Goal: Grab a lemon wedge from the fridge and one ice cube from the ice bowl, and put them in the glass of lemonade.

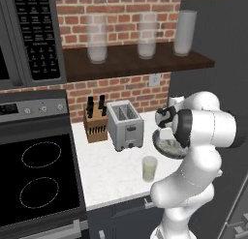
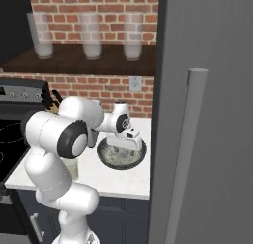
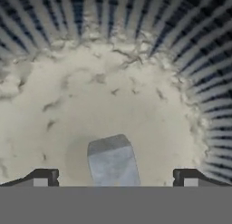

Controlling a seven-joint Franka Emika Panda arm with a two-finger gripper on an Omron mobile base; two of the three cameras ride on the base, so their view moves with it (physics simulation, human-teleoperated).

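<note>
Fridge (image 2: 207,114) is the biggest thing, dark grey, door shut, long pale handle (image 2: 185,154) running vertical, filling the right side of the right base view. No way to tell where the lemon wedge is with the door closed.

Stove (image 1: 36,175) sits left of the counter, black top with two ring outlines. Microwave panel (image 1: 36,35) hangs above it. Dark wooden shelf (image 1: 135,61) on the brick wall carries three tall frosted glasses (image 1: 97,39).

White marble counter (image 1: 111,170) holds the rest. Toaster (image 1: 125,125), silver, two slots, stands near the wall, knife block (image 1: 95,123) just beside it on the left.

Ice bowl (image 2: 121,154) is on the counter next to the fridge, dark ribbed outside, pale speckled inside; in the left base view the arm covers most of it. Glass of lemonade (image 1: 149,168) stands near the counter's front edge, in front of the toaster and just left of the bowl, upright, pale yellow-green liquid inside.

Gripper (image 3: 113,182) is down inside the bowl, pointing at the bottom, fingers (image 3: 43,178) spread wide apart. Ice cube (image 3: 113,162), pale grey-blue block, lies on the bowl floor between the two tips, not pinched, gap on both sides.
</note>
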